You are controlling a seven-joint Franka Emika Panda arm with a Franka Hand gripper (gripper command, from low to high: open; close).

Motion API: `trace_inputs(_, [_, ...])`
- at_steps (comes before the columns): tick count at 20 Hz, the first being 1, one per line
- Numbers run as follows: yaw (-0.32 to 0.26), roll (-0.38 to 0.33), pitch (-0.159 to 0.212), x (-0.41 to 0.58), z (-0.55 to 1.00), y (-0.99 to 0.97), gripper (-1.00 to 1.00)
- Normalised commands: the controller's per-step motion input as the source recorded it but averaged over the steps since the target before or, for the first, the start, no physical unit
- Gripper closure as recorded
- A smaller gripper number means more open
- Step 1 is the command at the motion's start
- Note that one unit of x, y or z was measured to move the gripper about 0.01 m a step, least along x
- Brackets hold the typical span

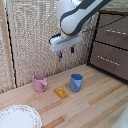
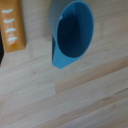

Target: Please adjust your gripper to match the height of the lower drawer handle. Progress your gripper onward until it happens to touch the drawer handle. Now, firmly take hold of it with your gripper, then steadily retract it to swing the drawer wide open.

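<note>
Hovering above the blue cup (image 1: 76, 82), our hand (image 1: 66, 52), fingers parted and empty, sits well apart from the lower drawer handle (image 1: 107, 58).

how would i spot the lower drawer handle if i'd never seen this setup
Look to the dark brown cabinet at the exterior view's right, behind the wooden table. The lower drawer handle is the thin silver bar on the drawer nearest the tabletop; its twin sits higher.
</note>
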Motion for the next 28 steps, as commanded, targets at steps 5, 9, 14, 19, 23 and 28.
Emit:
trace_inputs(5, [0.103,-0.375,-0.087,-0.018,-0.06,-0.26,-1.00])
trace_inputs(9, [0.090,-0.375,-0.081,-0.056,-0.05,-0.32,-1.00])
trace_inputs(14, [0.078,-0.375,-0.057,-0.083,-0.07,-0.36,-1.00])
trace_inputs(19, [0.098,-0.375,-0.011,-0.010,-0.15,-0.31,-1.00])
trace_inputs(23, [0.107,-0.372,-0.001,0.000,-0.20,-0.34,-1.00])
trace_inputs(28, [0.094,-0.318,0.000,-0.006,-0.17,-0.48,-1.00])
